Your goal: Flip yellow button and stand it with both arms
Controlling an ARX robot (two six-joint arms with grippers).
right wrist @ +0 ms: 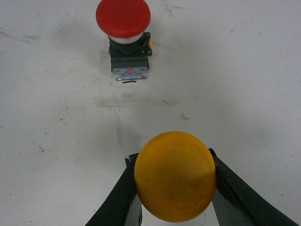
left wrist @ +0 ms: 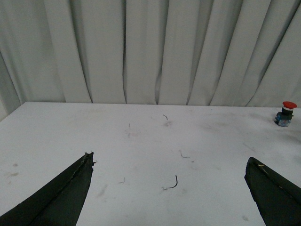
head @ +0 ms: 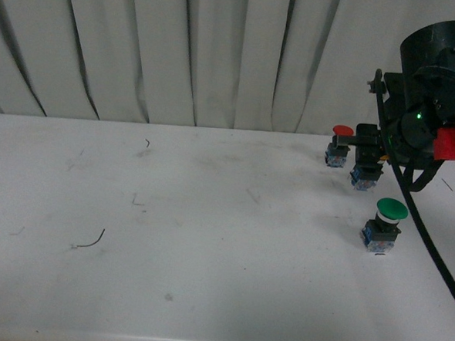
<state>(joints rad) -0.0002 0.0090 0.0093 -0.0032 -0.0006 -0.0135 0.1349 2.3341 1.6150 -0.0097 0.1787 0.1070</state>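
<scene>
1. Right gripper (head: 367, 153), front view: sits at about 3 o'clock of the frame, far right of the table (head: 169, 236), and pinches the yellow button (head: 365, 177). The button's blue-and-clear base shows, hanging under the black fingers, and a bit of the yellow cap peeks out to their right. Can't tell if the base touches the table.
2. Front view, neighbours: red button (head: 339, 146) stands upright just beside the held one, at its 10 o'clock. Green button (head: 384, 223) stands upright near it, at its 5 o'clock, apart from both. Wire scrap (head: 90, 242) lies well away, at 8 o'clock of the frame. Pleated curtain (head: 181, 52) runs behind the table.
3. Left wrist view: left gripper (left wrist: 169, 159) is spread wide, with nothing between its fingers (left wrist: 56, 197). It hangs over bare table, wire scrap (left wrist: 172, 183) just ahead of the gap. Red button (left wrist: 285, 114) is far off near the curtain.
4. Right wrist view: right gripper (right wrist: 170, 156) is clamped on the yellow button (right wrist: 175, 176), one finger (right wrist: 117, 197) on each side, at or just below the cap. Cap faces the camera. Red button (right wrist: 124, 28) stands on the table beyond the fingertips, apart from the yellow one.
</scene>
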